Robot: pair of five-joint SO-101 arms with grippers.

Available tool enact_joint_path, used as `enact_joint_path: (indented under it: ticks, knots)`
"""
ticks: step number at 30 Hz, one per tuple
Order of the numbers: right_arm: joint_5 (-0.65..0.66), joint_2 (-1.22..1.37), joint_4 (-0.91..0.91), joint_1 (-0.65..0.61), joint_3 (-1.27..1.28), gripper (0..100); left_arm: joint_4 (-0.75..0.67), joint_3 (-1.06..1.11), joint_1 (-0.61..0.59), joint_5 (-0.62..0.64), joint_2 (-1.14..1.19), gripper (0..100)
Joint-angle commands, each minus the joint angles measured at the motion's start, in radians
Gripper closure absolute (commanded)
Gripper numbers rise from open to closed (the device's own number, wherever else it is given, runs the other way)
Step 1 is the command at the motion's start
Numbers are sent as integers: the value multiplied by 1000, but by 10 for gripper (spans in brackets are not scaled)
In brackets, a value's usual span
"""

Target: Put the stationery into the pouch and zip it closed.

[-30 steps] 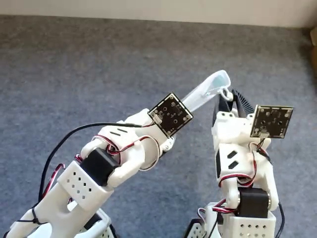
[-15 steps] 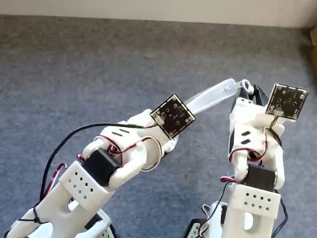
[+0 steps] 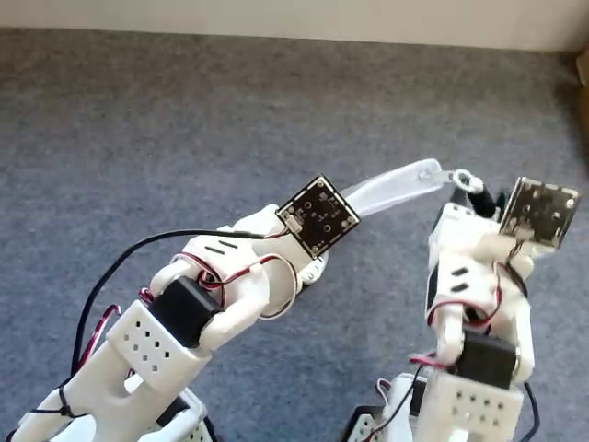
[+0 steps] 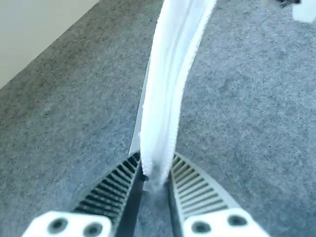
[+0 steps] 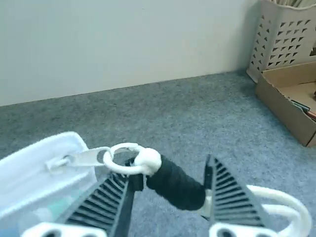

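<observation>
1. The left pincer point(image 4: 154, 167) is clenched on one end of the pouch point(image 4: 168, 84). The pouch extends straight away from its jaws, lifted clear of the grey carpeted worktop point(image 4: 256, 113).
2. The right pincer point(image 5: 170, 168) grasps the black pull cord point(image 5: 175, 185) between its jaws. The white ring point(image 5: 121, 157) and the zip slider tab point(image 5: 79, 159) lie just ahead of its tips.
3. Step in hand, as judged: drawing the zip open. The slider sits at the pouch end nearest the right pincer, so opening appears almost complete.
4. Recommended: pull in line with the zip track against a firm left-pincer grip, so that the pouch is taut and the teeth do not bind.
5. The pouch is translucent white, flat and soft. A teal shape point(image 5: 54, 207) shows faintly inside it; the item cannot be identified.
</observation>
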Motion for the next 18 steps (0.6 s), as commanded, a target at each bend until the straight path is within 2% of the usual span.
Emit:
enact_joint_path:
  ticks: [1,10,18]
  knots:
    - [3,-120,76,-47,-22,761,3,-1,-47,2,-19,995]
    - [11,-291,226,-111,-22,761,2,-12,-54,-163,-22,995]
    - [11,-367,358,-111,-15,757,8,-97,-228,-287,-22,995]
